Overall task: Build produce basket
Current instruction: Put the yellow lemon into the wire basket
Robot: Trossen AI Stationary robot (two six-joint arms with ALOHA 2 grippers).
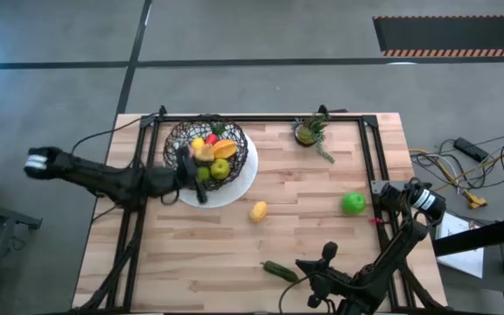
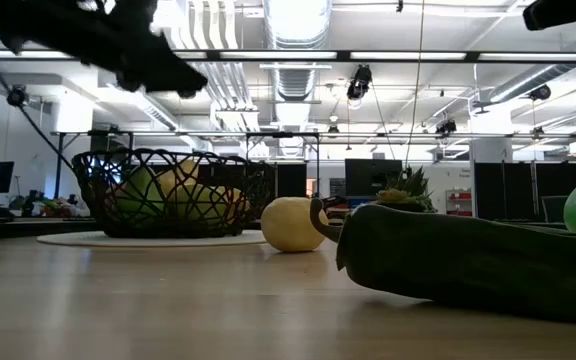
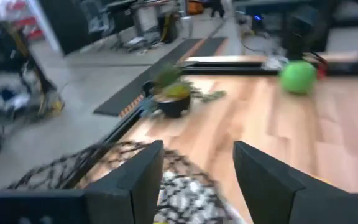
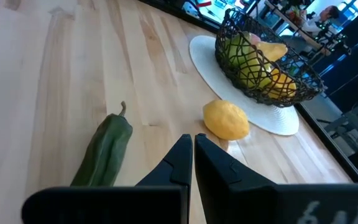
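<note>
At the left of the table, the left gripper (image 1: 189, 168) hangs over the near edge of the round black wire-mesh basket (image 1: 206, 150), its two dark fingers (image 3: 138, 177) spread apart with nothing between them; its own camera looks past them over the basket's mesh rim (image 3: 104, 163) toward the far side of the table. The basket stands on a round white plate (image 1: 239, 179) and already holds several toy fruits, among them a yellow piece, an orange piece, a red piece and a green apple (image 1: 220, 170). Just off the plate's rim, on the bare light wooden table (image 1: 182, 245), lies a yellow toy lemon (image 1: 259, 211), which also shows in the right wrist view beside the plate (image 4: 227, 120). Nearer the front edge lies a dark green cucumber-like vegetable (image 1: 278, 270), apart from the lemon, its stem curling up at one end (image 4: 107, 149). At the back of the table, near the far rail, stands a small potted green plant (image 1: 310, 131). To the right of the lemon, well apart from it, sits a round bright green toy fruit (image 1: 353, 204). The right gripper (image 1: 322, 269) waits low at the front of the table, just right of the dark green vegetable, its fingers (image 4: 213, 163) pressed together and holding nothing.
</note>
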